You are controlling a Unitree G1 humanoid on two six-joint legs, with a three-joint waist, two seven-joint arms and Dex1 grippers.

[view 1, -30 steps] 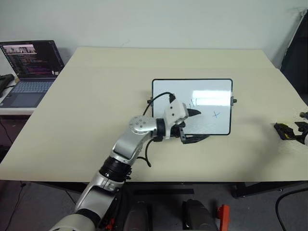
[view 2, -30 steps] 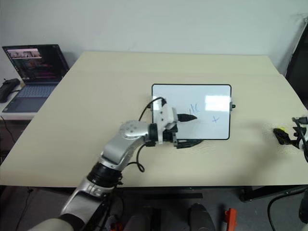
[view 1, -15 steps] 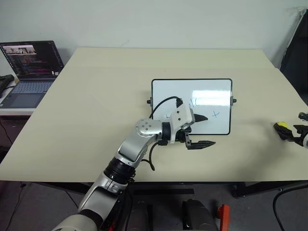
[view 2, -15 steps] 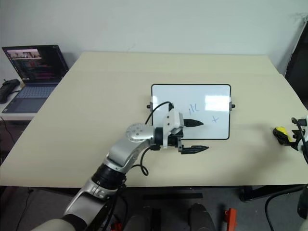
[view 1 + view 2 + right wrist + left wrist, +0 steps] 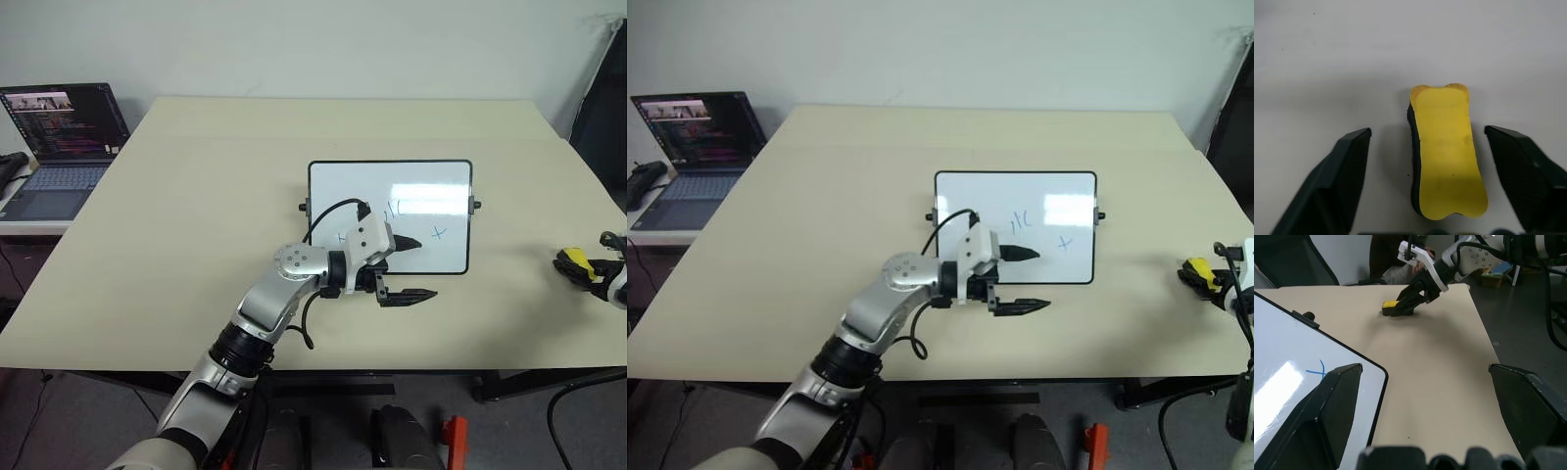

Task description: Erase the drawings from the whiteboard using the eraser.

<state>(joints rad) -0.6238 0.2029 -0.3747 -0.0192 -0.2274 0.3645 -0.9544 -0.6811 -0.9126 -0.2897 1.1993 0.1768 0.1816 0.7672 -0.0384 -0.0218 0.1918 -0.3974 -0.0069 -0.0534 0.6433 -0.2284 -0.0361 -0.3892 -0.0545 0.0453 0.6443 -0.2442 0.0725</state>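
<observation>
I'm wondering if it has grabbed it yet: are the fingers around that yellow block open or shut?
Open: the right gripper has its fingers apart on both sides of the eraser, with gaps showing.

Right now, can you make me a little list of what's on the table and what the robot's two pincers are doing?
Board: rectangular glossy white whiteboard with thin black frame, standing on the beige table
Marks: small blue marker drawings, not yet wiped
Eraser: small yellow block eraser with dark underside, on the table to the board's right
Right pincer: open, fingers either side of the eraser, no grip yet
Left pincer: open, empty, at the board's near edge
Off to the left: open dark-screened laptop
</observation>
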